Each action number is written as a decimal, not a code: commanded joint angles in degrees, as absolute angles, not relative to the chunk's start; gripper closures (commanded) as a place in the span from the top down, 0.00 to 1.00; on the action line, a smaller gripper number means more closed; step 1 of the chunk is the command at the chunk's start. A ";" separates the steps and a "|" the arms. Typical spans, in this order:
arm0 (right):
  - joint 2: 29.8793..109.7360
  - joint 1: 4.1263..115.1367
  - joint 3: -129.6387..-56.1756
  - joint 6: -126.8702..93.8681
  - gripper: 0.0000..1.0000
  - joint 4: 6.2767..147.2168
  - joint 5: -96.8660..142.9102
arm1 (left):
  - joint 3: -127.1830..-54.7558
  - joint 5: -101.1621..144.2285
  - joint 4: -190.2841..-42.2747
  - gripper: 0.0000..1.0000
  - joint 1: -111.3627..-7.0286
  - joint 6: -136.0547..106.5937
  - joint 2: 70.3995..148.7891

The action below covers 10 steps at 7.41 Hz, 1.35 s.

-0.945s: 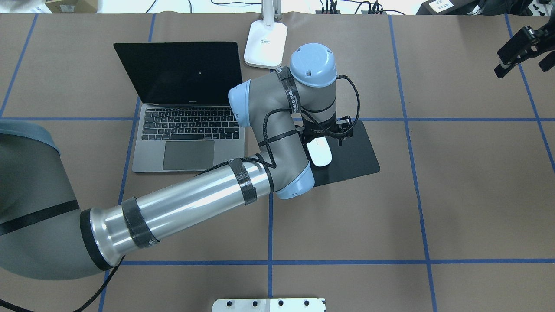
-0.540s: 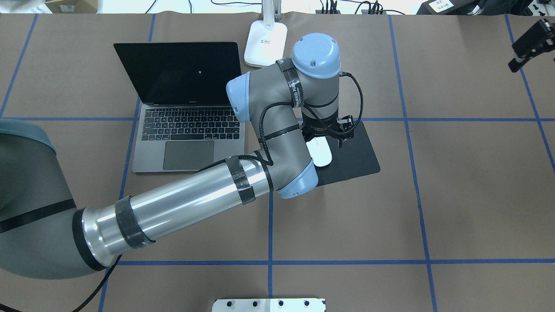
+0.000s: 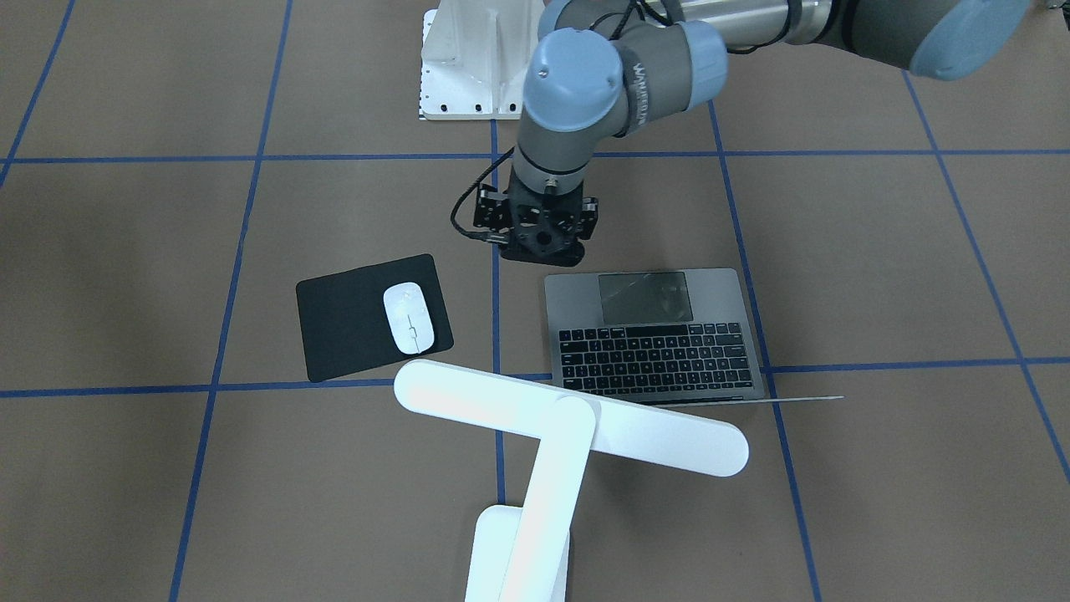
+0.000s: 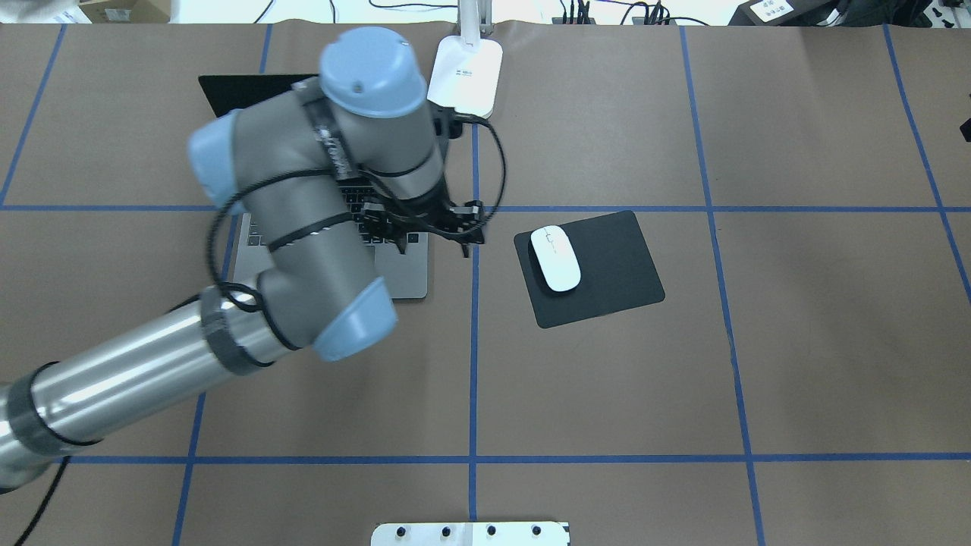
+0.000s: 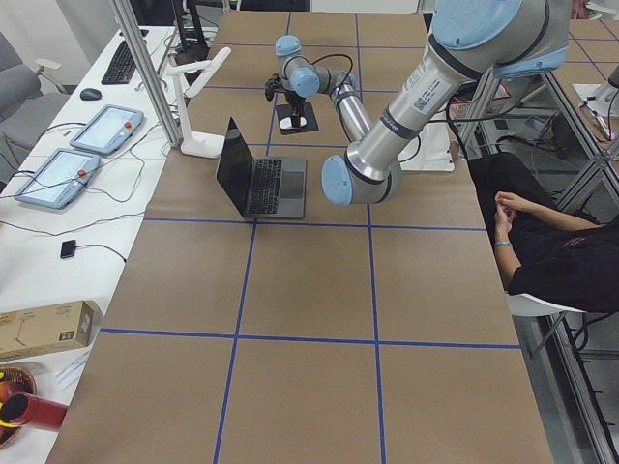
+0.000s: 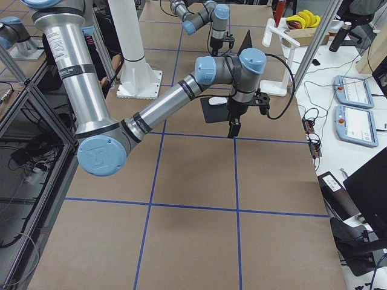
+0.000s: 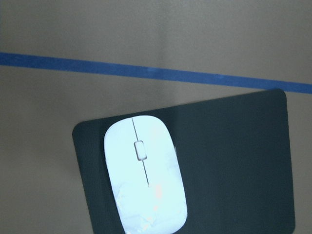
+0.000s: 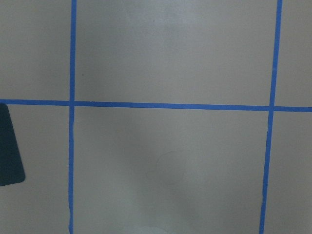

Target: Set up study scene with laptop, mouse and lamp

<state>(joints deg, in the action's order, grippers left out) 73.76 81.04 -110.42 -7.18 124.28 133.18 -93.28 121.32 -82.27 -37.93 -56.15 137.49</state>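
Observation:
The open laptop [image 3: 656, 334] lies on the brown table, partly hidden under my left arm in the overhead view [image 4: 402, 277]. The white mouse [image 4: 555, 258] lies free on the black mat [image 4: 607, 273], also in the front view [image 3: 408, 318] and the left wrist view [image 7: 145, 173]. The white lamp [image 3: 568, 418] stands behind the laptop, its base [image 4: 465, 76] at the table's far edge. My left gripper [image 3: 539, 242] hangs empty and open over the laptop's right front corner, left of the mat. My right gripper [image 6: 233, 128] hangs above the table to the right of the mat; I cannot tell whether it is open or closed.
A white bolted pedestal [image 3: 481, 58] stands at the robot's side of the table. Blue tape lines cross the brown table cover. A seated person [image 5: 551, 251] is beside the table. Tablets and cables lie on the white side table [image 5: 58, 174].
My left gripper has drawn away from the mouse to the left, over the laptop's right side. The mouse stays on the mat. My right gripper has moved almost out of the overhead view.

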 commanded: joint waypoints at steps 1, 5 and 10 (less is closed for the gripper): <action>77.06 81.91 -104.71 -5.37 1.00 114.06 133.24 | -102.53 121.29 -77.35 0.91 -42.87 -48.54 130.90; 78.05 87.00 -89.29 1.23 1.00 97.30 133.68 | -110.39 127.31 -79.70 0.99 -57.61 -27.83 110.96; 82.34 88.59 -94.91 0.35 1.00 97.65 132.72 | -98.40 136.49 -82.44 1.00 -82.50 6.70 95.01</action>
<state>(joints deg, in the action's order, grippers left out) 80.77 88.49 -92.80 0.65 97.52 132.99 -103.71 135.00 -82.38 -77.27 -2.01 96.55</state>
